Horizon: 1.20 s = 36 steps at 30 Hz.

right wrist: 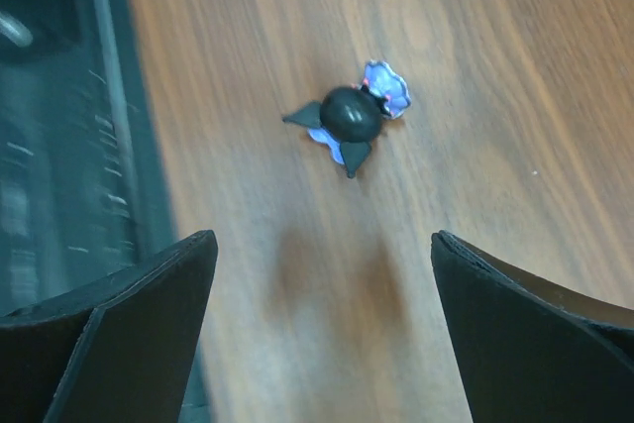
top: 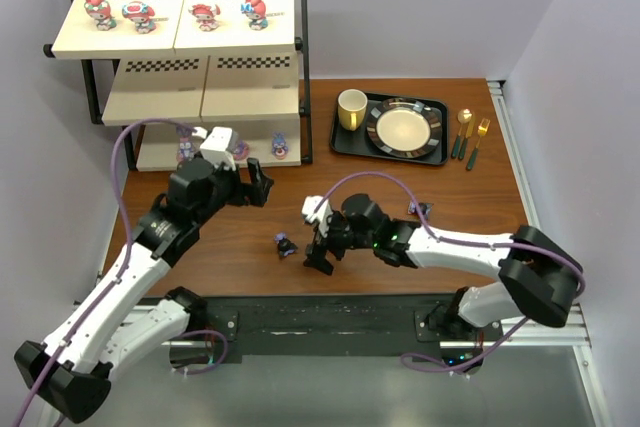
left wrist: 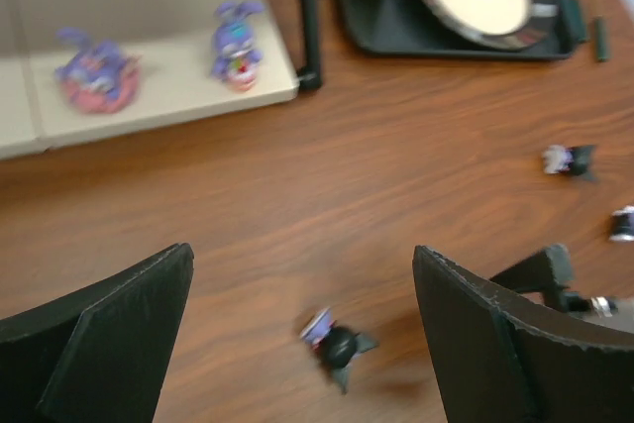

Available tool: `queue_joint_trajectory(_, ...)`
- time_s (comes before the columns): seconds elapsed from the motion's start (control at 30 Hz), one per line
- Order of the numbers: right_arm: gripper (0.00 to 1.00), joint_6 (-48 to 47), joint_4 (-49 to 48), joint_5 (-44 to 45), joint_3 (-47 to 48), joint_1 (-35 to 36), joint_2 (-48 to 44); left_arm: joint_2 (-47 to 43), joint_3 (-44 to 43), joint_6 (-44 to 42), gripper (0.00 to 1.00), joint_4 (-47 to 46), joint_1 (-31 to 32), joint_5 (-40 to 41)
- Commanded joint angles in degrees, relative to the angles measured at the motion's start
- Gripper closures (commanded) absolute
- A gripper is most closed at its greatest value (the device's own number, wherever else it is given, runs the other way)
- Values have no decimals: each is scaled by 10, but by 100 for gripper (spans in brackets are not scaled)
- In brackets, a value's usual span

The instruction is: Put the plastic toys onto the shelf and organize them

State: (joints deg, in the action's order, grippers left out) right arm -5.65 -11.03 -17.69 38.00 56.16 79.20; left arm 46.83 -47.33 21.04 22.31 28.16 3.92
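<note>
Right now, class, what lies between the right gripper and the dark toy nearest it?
Nothing: the right wrist view shows bare table between right gripper and dark toy.

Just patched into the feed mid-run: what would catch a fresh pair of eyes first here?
A row of four pink-red toys on the shelf's top board stands out first. Next, a dark toy lies on the wooden table between the two arms, with the right tool open close beside it and the left tool open nearer the shelf. At the back right sits a black tray with a yellow mug and plate.
</note>
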Motion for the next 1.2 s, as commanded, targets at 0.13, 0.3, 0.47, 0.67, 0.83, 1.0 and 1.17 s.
queue_joint_trajectory(0.13,22,-224,-67,274,13,118,78,-30,25,-35,2,27,-14,152)
queue_joint_trajectory(0.3,29,-274,-149,364,-1,150,120,-17,48,-51,2,2,-44,167)
queue_joint_trajectory(0.47,31,-291,-202,372,-2,160,151,-32,89,-57,2,-33,-65,190)
queue_joint_trajectory(0.67,32,-306,-218,357,16,163,204,-38,102,-60,2,-36,-72,176)
queue_joint_trajectory(0.83,36,-321,-232,370,23,164,216,-31,99,-61,3,-35,-75,171)
queue_joint_trajectory(1.0,36,-339,-219,368,38,170,230,-32,101,-60,3,-35,-76,166)
queue_joint_trajectory(1.17,36,-355,-217,376,47,178,244,-29,101,-62,3,-38,-77,158)
